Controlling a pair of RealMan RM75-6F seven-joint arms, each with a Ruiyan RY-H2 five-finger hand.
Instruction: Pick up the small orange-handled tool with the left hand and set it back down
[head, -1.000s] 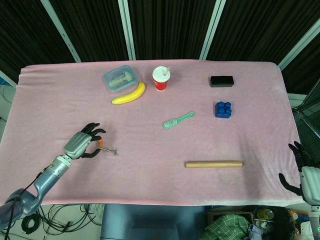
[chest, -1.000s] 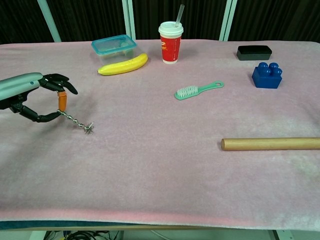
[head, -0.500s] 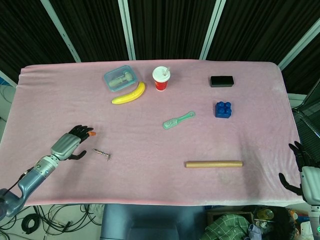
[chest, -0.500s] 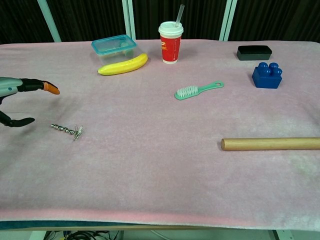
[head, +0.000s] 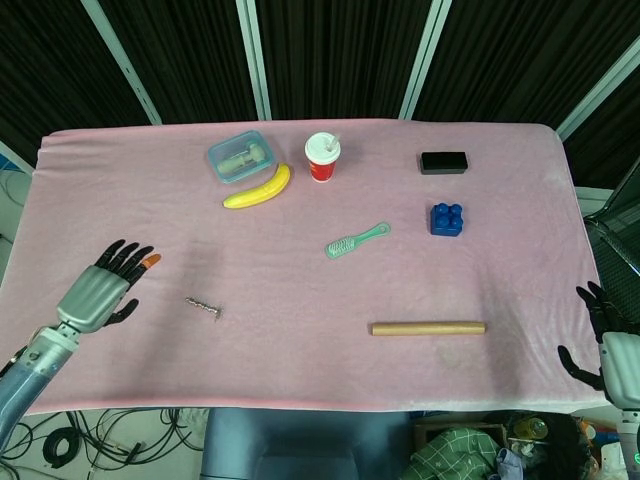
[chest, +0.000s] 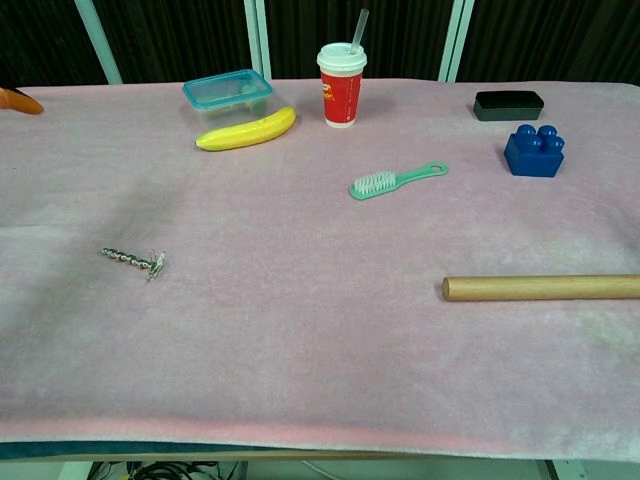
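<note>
Left hand (head: 98, 292) hovers over the worktop's (head: 300, 385) left edge, fingers spread. An orange cap covers one fingertip; nothing is gripped. The tool's metal shaft (head: 203, 307) lies nearby on the worktop. Set-down seems finished: the tool has been released. Right hand (head: 605, 345) hangs empty, fingers apart, off the right corner.

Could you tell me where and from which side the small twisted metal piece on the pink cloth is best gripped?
Pinch the metal piece at mid-shaft, coming straight down with the fingers set across it. It is thin and lies flat on the cloth, so a sideways approach finds little to hold. The crosswise bit at its right end would probably get in the way.
</note>
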